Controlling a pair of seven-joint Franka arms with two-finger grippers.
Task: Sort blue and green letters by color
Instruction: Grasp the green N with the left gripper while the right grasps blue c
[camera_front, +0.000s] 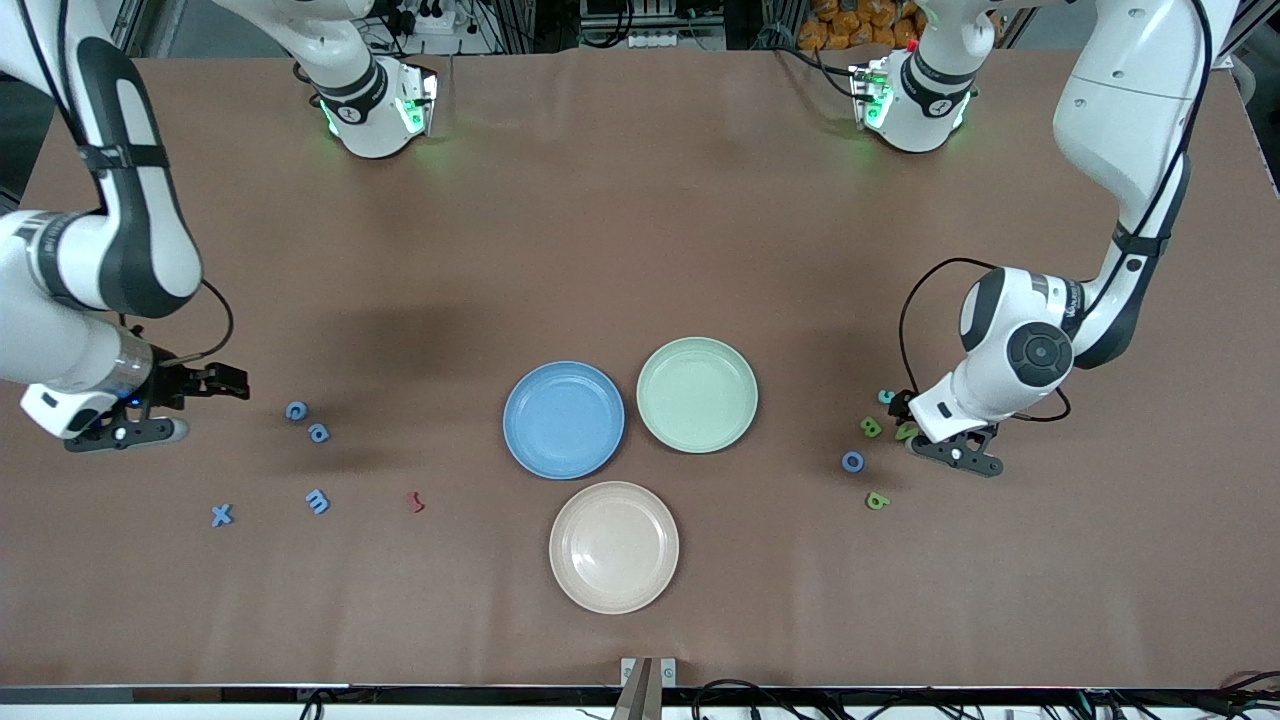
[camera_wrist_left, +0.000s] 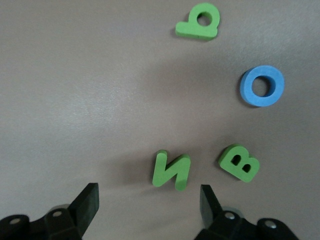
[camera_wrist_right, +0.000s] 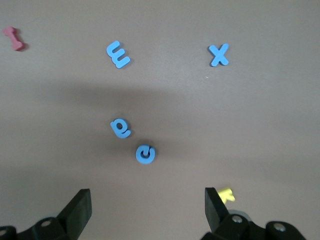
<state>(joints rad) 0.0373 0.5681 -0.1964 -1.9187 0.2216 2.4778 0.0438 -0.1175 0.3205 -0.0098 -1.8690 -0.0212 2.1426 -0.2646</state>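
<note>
Left wrist view shows the left gripper (camera_wrist_left: 145, 205), jaws apart, low over the green N (camera_wrist_left: 171, 170) just beside the green B (camera_wrist_left: 239, 163); it looks light, chunky, slightly yielding; pinch its flat outer edges; the right gripper (camera_wrist_right: 147, 210) waits agape.

four blue letters (camera_front: 296, 410) lying flat toward the right arm's end of the bench: e, a, m, x. over at the left arm's end, green b (camera_front: 871, 427), green n (camera_wrist_left: 171, 170), green p (camera_front: 877, 500) plus a blue o (camera_front: 852, 461), all flat, loosely clustered.
</note>
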